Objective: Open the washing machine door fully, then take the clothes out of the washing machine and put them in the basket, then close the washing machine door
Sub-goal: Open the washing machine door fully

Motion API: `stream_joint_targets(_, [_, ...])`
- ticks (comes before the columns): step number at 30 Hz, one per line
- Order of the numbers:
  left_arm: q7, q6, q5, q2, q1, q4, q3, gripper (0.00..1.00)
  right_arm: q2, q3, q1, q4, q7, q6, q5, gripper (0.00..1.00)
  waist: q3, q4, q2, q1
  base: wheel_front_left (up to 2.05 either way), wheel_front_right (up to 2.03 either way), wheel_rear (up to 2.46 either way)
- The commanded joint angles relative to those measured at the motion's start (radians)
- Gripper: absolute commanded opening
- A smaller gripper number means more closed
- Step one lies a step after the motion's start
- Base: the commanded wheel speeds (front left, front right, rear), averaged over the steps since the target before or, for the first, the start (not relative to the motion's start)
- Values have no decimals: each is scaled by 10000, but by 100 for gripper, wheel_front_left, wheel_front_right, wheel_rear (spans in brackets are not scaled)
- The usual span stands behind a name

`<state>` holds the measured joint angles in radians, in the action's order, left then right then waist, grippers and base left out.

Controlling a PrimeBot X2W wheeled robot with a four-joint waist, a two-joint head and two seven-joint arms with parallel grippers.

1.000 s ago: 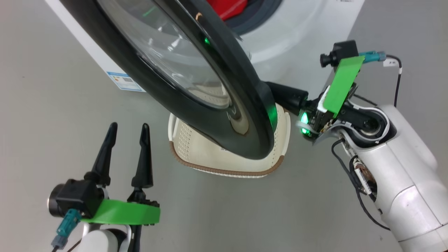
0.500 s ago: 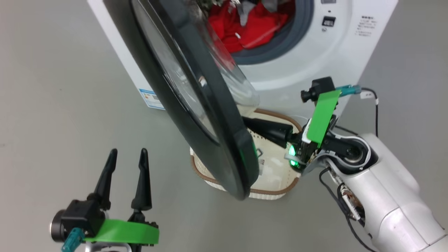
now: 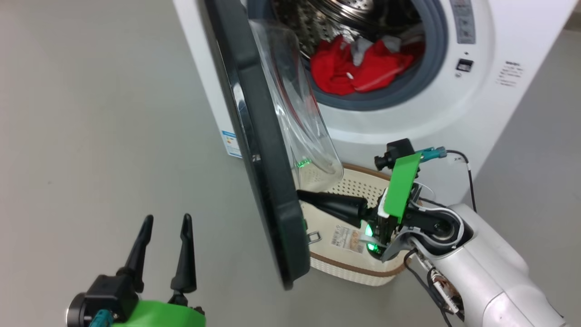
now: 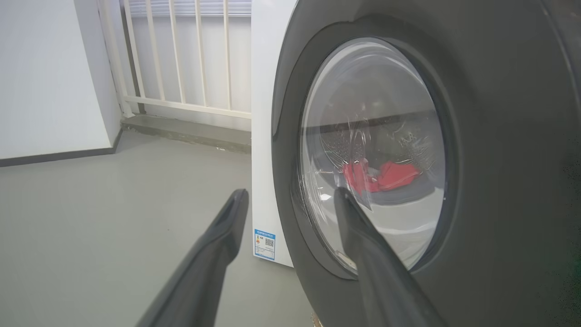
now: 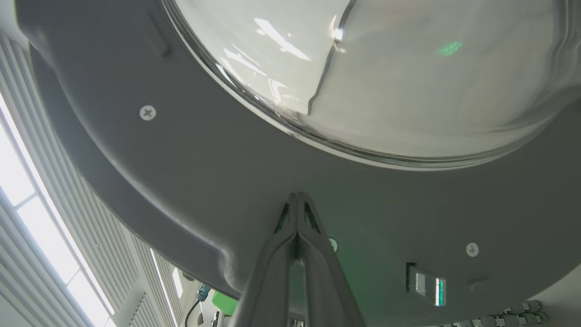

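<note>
The washing machine (image 3: 490, 104) stands at the upper right with its door (image 3: 265, 172) swung out, seen edge-on. Its clear glass bowl (image 3: 299, 122) bulges toward the drum. The red clothes (image 3: 358, 68) lie inside the drum, with a small grey-white piece on top. Below the opening the basket (image 3: 354, 267) sits on the floor. My right gripper (image 3: 302, 194) is shut, its tips pressed against the door's grey inner face (image 5: 181, 172) just under the bowl. My left gripper (image 3: 167, 220) is open at the lower left, outside the door and holding nothing. Through the door's window (image 4: 381, 113) the clothes (image 4: 381, 175) show.
Grey floor stretches to the left of the machine. A blue label (image 3: 231, 144) is stuck low on the machine's side. A paper sticker (image 3: 346, 237) lies inside the basket. A white wall (image 4: 50, 77) and a railing (image 4: 181, 54) stand behind the machine.
The head camera has moved, shifting the whole picture. The door has swung wider from the machine, now edge-on, with the shut right gripper still against its inner side. Left gripper stays open.
</note>
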<state>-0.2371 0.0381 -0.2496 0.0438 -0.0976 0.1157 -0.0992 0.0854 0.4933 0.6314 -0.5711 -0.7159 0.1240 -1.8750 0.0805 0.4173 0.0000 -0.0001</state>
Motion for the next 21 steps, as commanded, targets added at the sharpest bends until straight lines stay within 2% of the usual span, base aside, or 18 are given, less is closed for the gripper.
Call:
stream_joint_targets(1, [26,95,-25,179,-37,-281,298,100,-332,172,-71,256,1,67,-62,0,-283,337,0,1,0,0,0])
stream_joint_targets(6, [166,154,-16,212,155,-368,221,100,-346,450,-190,250,148,67,-224,0,-496,775,0,1,0,0,0])
stream_joint_targets(21, [136,462,-168,320,712,-976,436,100,-351,1913,533,-114,798,67,-1055,0,-340,1006,0,1,0,0,0])
